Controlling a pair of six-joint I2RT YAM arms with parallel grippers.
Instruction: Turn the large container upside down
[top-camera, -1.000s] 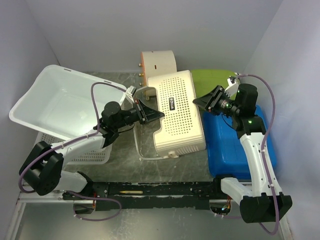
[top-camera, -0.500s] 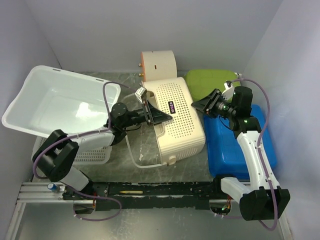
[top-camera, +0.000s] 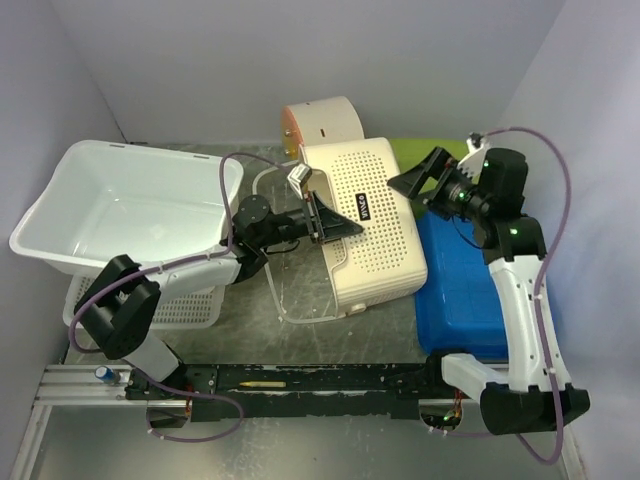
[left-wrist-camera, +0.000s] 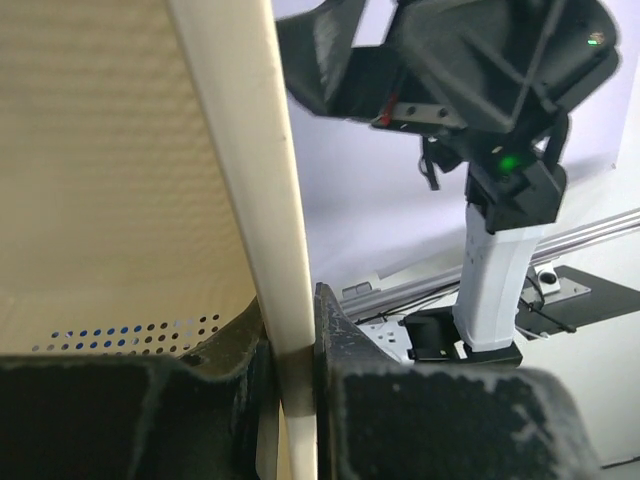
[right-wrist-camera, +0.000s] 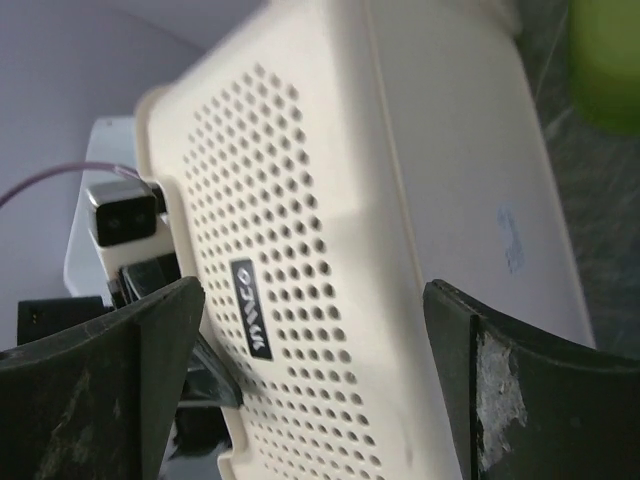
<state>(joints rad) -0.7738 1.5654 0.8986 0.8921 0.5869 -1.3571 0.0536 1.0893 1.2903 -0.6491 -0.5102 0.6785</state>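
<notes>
The big cream perforated container (top-camera: 375, 215) sits mid-desk (top-camera: 250, 345), holed side facing up, tilted over a clear tray (top-camera: 290, 300). Left claw (top-camera: 335, 222) is clenched on its rim. Right claw (top-camera: 418, 177) hangs wide, released, beside it. White tub (top-camera: 70, 190) rests on a mesh basket (top-camera: 185, 310).

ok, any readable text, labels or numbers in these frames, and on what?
Too blurred to read: white letters on the black label of the cream perforated container.
Too faint to read: blue mark on its bottom.
No other text visible.
</notes>
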